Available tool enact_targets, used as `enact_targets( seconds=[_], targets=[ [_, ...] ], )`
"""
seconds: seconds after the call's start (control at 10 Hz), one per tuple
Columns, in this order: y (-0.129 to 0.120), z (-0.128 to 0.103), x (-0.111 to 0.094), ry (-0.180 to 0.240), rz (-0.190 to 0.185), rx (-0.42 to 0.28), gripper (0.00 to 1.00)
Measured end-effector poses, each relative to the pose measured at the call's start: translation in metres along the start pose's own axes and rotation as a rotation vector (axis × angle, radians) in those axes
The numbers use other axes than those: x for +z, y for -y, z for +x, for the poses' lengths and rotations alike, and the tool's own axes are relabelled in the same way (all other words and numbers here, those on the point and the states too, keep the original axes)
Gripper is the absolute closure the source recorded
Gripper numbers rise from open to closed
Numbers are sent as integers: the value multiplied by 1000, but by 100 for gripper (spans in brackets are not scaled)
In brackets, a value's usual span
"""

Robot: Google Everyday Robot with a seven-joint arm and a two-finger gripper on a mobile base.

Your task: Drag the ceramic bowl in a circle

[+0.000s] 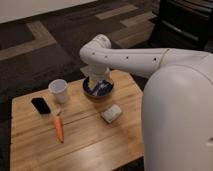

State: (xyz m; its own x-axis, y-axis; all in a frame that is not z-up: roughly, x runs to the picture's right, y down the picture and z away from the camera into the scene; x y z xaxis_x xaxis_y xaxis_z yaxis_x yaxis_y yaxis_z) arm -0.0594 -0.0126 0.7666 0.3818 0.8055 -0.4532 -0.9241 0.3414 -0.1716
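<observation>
The ceramic bowl [96, 89] is a round, shallow, dark-blue bowl with pale marks inside. It sits at the far middle of the wooden table [85, 142]. My white arm reaches in from the right and bends down over the bowl. The gripper [99, 82] points down towards the bowl, well above it. Part of the bowl's far rim is hidden behind the gripper.
A white cup [59, 91] stands left of the bowl. A black phone [41, 105] lies at the left, and a carrot [59, 128] in front of it. A small white packet [111, 113] lies in front of the bowl. Dark furniture [185, 25] stands at the back right.
</observation>
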Motion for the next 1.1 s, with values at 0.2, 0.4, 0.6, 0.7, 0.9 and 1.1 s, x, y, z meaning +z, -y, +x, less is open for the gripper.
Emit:
enact_targets(
  seconds=[0.2, 0.4, 0.6, 0.7, 0.9, 1.1],
  targets=[
    [-37, -21, -8, 44, -38, -141, 35],
    [-48, -50, -7, 100, -35, -247, 35],
    [-46, -75, 2, 139, -33, -304, 35],
    [-45, -85, 10, 151, -50, -314, 35],
    [-41, -89, 30, 143, -109, -281, 35],
    [-36, -90, 35, 139, -125, -264, 35]
  ],
)
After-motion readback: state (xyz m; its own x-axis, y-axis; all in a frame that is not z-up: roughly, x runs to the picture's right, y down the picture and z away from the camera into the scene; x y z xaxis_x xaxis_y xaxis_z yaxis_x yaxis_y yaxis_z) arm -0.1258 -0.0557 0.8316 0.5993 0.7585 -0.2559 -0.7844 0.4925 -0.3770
